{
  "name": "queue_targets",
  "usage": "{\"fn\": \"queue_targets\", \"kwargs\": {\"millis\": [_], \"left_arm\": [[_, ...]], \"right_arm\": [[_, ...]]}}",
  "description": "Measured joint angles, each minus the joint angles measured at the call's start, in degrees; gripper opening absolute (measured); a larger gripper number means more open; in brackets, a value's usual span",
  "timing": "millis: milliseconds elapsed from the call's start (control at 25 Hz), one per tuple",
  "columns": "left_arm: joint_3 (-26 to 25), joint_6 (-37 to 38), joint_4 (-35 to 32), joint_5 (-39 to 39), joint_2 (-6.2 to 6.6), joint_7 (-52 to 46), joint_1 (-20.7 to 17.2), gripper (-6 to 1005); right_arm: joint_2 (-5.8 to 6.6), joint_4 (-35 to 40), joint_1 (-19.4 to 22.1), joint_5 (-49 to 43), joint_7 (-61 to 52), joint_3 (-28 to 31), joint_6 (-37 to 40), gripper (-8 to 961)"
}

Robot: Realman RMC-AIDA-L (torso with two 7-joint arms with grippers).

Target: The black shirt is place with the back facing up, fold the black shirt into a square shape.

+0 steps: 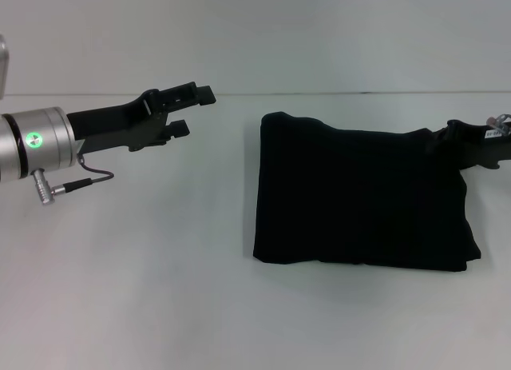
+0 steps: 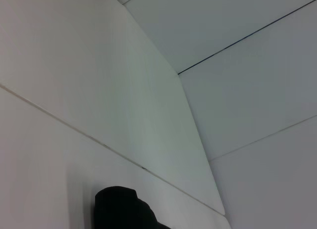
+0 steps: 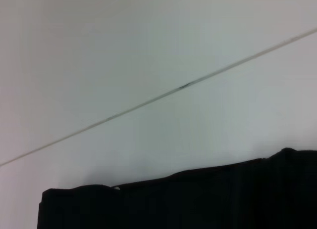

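Quantity: one black soft fabric shirt (image 1: 359,198), folded; two black jointed grippers, left gripper (image 1: 193,110) and right gripper (image 1: 475,142); one white table (image 1: 144,290).

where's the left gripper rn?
Head view: left gripper hangs open above the white table, left of the folded black shirt, not touching it.

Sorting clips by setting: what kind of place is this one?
Probably a lab or test bench, not a home: a bare white table against a plain white wall, with only a folded black shirt on it. The left claw hangs open above the table; the right claw is at the shirt's far right corner.
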State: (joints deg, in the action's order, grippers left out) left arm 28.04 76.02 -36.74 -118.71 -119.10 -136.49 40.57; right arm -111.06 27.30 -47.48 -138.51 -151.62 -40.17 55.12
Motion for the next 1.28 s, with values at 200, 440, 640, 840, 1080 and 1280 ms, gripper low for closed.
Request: {"fn": "queue_targets", "kwargs": {"millis": [200,440,640,840,1080,1280], "left_arm": [[0.0,0.0,0.0,0.0,-0.06,0.0,-0.04,949],[-0.09,-0.09,-0.01,0.0,-0.08,0.0,-0.06,948],[-0.18,-0.08,0.0,0.0,-0.01,0.0,-0.05,948],[-0.53,-0.08,0.01,0.02,0.01,0.0,-0.06,949],[-0.7,-0.09,0.11,0.38,0.01,0.0,-0.16,948],[-0.72,-0.11,0.53,0.4,0.06,0.05,-0.17,949]], "right_arm": [[0.1,0.03,-0.46,-0.15,-0.02,-0.32,0.12,100],[0.34,4.11,-0.21,-0.54,0.06,-1.2,2.05,24],[0.35,10.07,0.58,-0.97,0.21,-6.17,3.85,30],[-0.78,10.0,-0.4,-8.25,-2.86,-7.78,2.65,36],[-1.93,9.62,-0.85,-15.12,-5.97,-7.65,1.5,43],[-1.32,7.63,-0.86,-14.96,-6.01,-7.4,0.0,49]]}}
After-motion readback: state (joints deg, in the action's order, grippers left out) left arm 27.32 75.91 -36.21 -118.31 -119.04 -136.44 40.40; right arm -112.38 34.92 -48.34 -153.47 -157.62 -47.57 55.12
